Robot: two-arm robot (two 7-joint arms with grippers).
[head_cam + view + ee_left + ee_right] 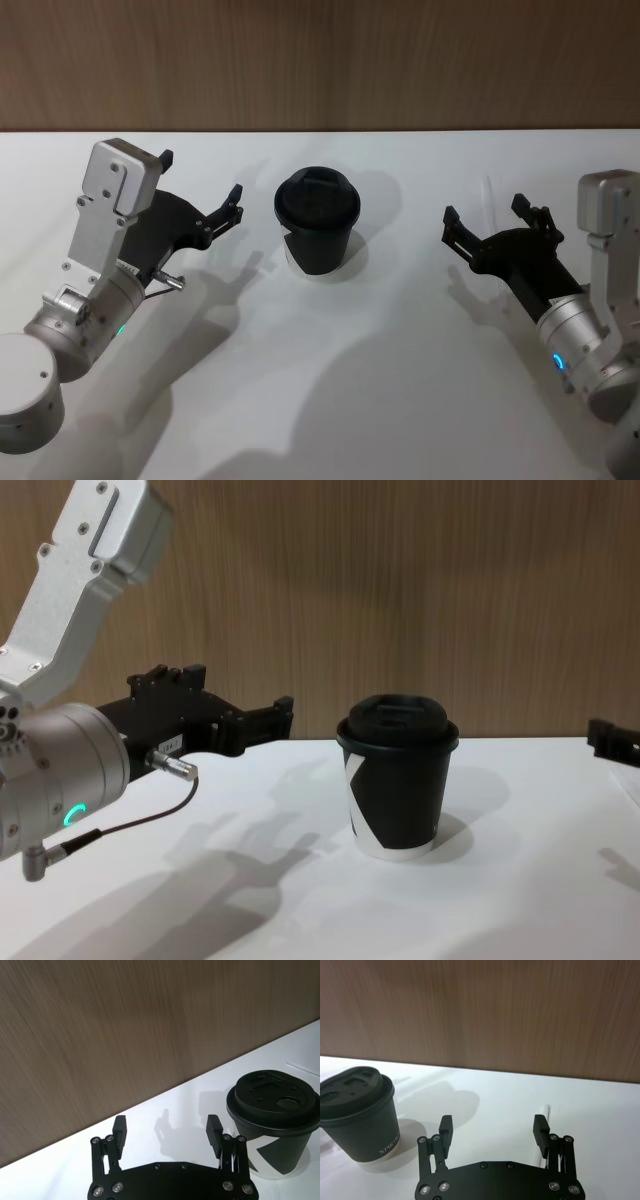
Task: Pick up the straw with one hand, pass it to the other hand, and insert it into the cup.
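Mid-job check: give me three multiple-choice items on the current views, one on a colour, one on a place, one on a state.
1. The cup lid is: A white; B red; C black.
2. The straw is: A in the cup; B flat on the table by the right claw; C standing upright.
3. The left claw and right claw are: A both open; B both shut; C one shut.
Answers: C, the lid is dark all over; B, it lies beside that claw; A, each gapes wide with nothing between.

One cup [317, 222], one straw [548, 1110] and two tools [201, 176] [485, 209]
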